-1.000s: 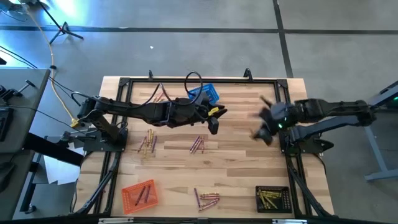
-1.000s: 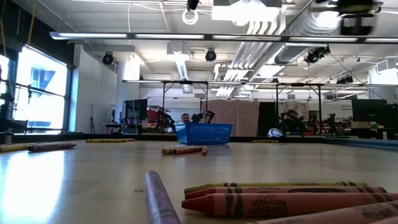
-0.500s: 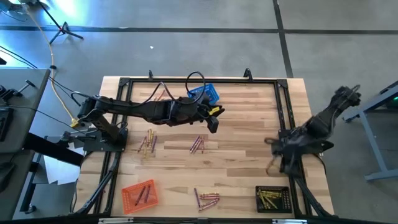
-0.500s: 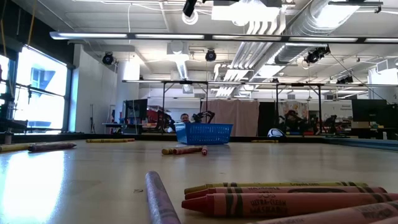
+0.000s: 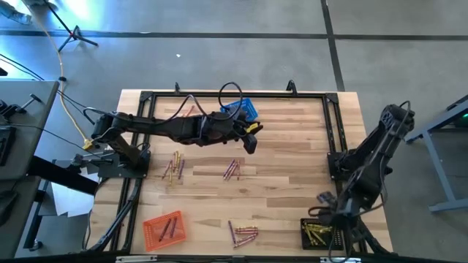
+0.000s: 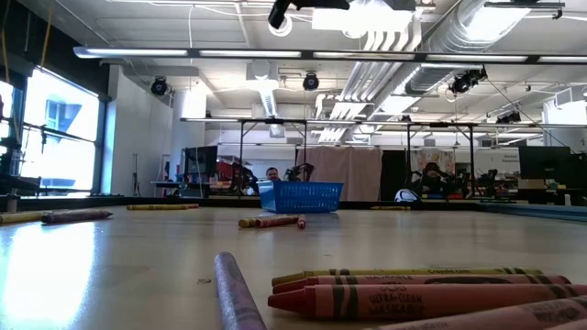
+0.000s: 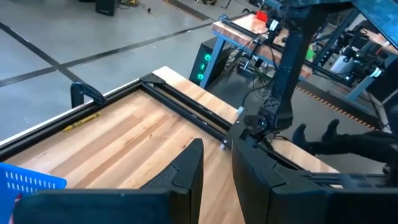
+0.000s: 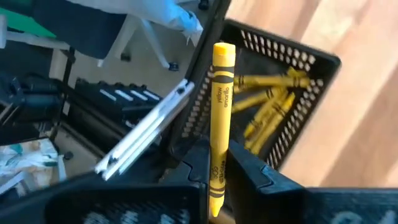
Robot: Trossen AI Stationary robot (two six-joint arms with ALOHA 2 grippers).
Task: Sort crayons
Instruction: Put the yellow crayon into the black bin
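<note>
Crayons lie in small clusters on the wooden table [image 5: 292, 168]: one at the left [image 5: 173, 166], one in the middle [image 5: 232, 169] and one near the front edge [image 5: 243, 234]. A blue basket [image 5: 241, 111] stands at the far side, an orange basket [image 5: 164, 226] at the near left and a black basket [image 5: 320, 234] holding yellow crayons at the near right. My right gripper [image 5: 322, 212] hovers over the black basket, shut on a yellow crayon [image 8: 221, 118]. My left gripper [image 5: 251, 144] hangs above the table just in front of the blue basket, its fingers [image 7: 186, 177] a little apart with nothing between them. My right gripper pinches the yellow crayon by one end [image 8: 215, 186] between its two fingers. The crayon lies along the fingers, and most of it sticks out past their tips, slanting down toward the black basket [image 8: 292, 93]. It is lifted clear of the basket and table.
A dark metal frame [image 5: 330, 124] runs around the work area. A few more crayons [image 5: 189, 112] lie at the far left by the frame. In the low view several crayons [image 6: 413, 293] lie close in front, with the blue basket [image 6: 301, 196] farther back.
My right gripper has swung from the middle of the table's right side toward the near edge and come down over the black basket, rolling as it went, still shut on the yellow crayon. My left arm has kept still.
</note>
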